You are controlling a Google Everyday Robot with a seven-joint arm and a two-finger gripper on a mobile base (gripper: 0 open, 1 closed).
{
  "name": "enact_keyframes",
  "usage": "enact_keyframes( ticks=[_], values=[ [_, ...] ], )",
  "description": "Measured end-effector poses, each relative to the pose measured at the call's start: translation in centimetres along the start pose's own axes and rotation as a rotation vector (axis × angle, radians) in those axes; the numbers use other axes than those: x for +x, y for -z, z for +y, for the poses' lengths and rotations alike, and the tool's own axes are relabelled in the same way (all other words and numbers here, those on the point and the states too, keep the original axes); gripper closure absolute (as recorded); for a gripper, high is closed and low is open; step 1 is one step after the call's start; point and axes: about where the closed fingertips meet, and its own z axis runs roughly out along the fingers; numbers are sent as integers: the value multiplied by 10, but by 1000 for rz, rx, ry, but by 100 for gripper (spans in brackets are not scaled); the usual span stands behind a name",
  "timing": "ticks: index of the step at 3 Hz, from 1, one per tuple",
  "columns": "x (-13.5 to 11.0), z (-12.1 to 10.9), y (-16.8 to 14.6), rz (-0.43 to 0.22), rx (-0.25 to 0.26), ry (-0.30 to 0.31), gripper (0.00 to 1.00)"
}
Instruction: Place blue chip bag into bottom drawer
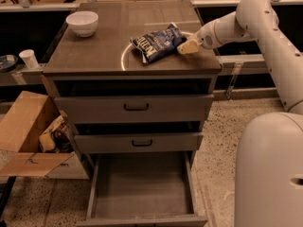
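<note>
On the counter (94,56) the bag (158,41) lies flat, and the gripper (185,48) sits low at its right edge. Open or closed, can't tell. Bottom drawer (142,190) stands pulled out below.

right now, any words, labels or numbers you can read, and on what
chip bag: white lettering, too blurred to read.
gripper, by the bag's right end on the cabinet top: no marking visible.
Nothing else shows readable text.
</note>
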Motion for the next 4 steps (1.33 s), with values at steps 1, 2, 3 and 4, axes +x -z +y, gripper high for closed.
enact_keyframes(
  ticks=[1,2,3,4],
  values=[
    [-24,3,14,-68,0,44,86],
    [-53,16,44,-145,4,113,100],
    [-74,49,79,-237,-36,173,100],
    [-69,91,107,-311,-126,181,100]
  ],
)
